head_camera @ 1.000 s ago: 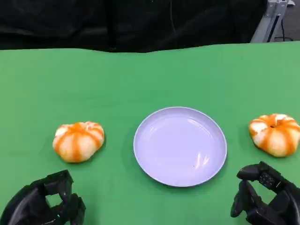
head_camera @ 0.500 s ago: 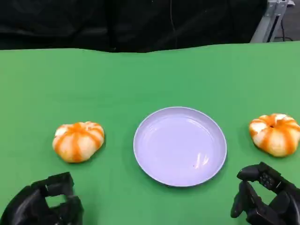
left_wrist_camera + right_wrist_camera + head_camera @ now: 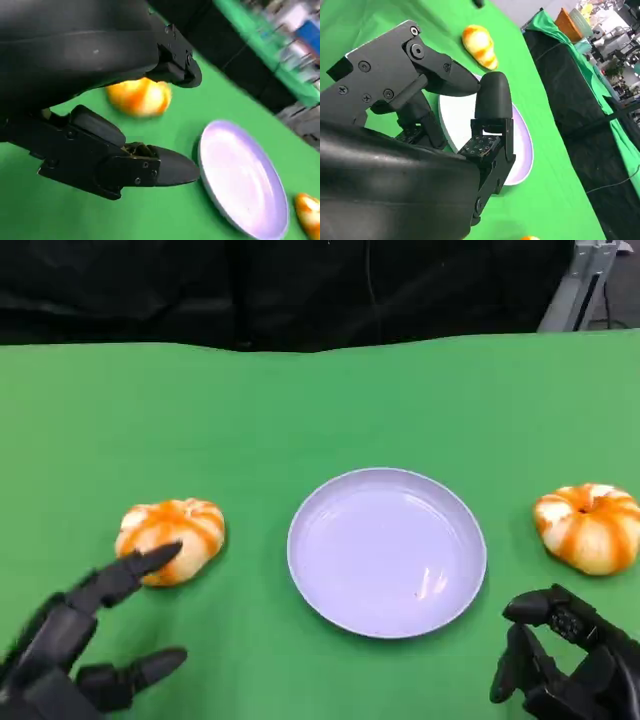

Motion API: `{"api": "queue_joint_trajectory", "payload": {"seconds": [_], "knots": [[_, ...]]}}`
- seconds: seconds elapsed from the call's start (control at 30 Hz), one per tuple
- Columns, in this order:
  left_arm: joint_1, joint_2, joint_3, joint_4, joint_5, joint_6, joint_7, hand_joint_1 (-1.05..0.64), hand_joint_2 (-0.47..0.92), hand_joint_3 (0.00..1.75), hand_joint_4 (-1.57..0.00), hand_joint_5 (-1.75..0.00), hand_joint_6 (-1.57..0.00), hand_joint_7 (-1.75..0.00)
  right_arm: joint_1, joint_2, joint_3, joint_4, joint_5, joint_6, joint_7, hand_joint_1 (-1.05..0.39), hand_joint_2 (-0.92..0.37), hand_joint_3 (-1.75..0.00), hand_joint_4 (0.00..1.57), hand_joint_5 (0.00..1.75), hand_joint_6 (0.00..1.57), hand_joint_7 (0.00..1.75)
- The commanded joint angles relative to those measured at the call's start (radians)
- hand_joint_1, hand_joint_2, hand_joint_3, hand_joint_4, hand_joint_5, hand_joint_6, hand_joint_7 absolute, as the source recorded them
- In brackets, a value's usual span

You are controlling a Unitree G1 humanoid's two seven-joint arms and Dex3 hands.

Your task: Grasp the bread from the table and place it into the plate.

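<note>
Left of the plate (image 3: 386,551), the left hand (image 3: 80,643) had unfolded from a curl a second before, fingers spread and empty, one fingertip nearly reaching the bread (image 3: 171,539). The grasp looked imminent. The right hand (image 3: 565,665) stayed curled, holding nothing.

A robotics lab or staged test space is suggested rather than a home. The worktop (image 3: 320,400) is covered in plain bright green cloth and backed by black drapery (image 3: 250,285) (with a metal frame (image 3: 580,280) seen at the far right corner). In the right wrist view, a second green-draped table (image 3: 555,30) with blurred clutter is seen beyond.
</note>
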Motion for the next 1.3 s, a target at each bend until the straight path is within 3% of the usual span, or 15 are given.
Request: {"api": "queue_joint_trajectory", "payload": {"seconds": [0.03, 0.23, 0.53, 0.77, 1.3], "knots": [[-0.117, 0.104, -0.036, 0.056, 0.203, -0.031, 0.15, -0.86, 0.92, 0.26, -0.01, -0.01, -0.33, -0.02, -0.004, -0.015, -0.01, 0.004, -0.003, 0.004, -0.01, -0.16, -0.54, -1.07, 0.85, 1.75, 0.79, 1.45], [-0.239, 0.188, -0.125, 0.093, 0.383, 0.053, 0.202, -0.94, 0.92, 0.15, 0.0, 0.0, -0.34, -0.01, -0.004, -0.013, -0.01, 0.007, 0.002, 0.001, -0.005, -0.16, -0.54, -1.07, 0.85, 1.75, 0.79, 1.46], [-0.372, 0.222, -0.24, 0.181, 0.467, 0.155, 0.192, -0.96, 0.92, 0.08, -0.03, -0.01, -0.35, -0.01, -0.001, -0.006, -0.001, 0.001, -0.005, -0.002, -0.014, -0.16, -0.53, -1.07, 0.84, 1.75, 0.8, 1.44], [-0.458, 0.219, -0.322, 0.3, 0.479, 0.203, 0.206, -0.99, 0.92, 0.09, -0.01, 0.0, -0.34, 0.0, 0.001, -0.004, 0.005, 0.001, -0.002, -0.008, -0.011, -0.16, -0.54, -1.06, 0.84, 1.75, 0.8, 1.43], [-0.692, 0.126, -0.477, 0.725, 0.458, 0.233, 0.27, -0.99, 0.92, 0.11, -0.02, -0.01, -0.32, 0.0, 0.013, 0.006, 0.023, -0.019, 0.0, -0.009, -0.031, -0.16, -0.53, -1.08, 0.84, 1.75, 0.82, 1.42]]}}
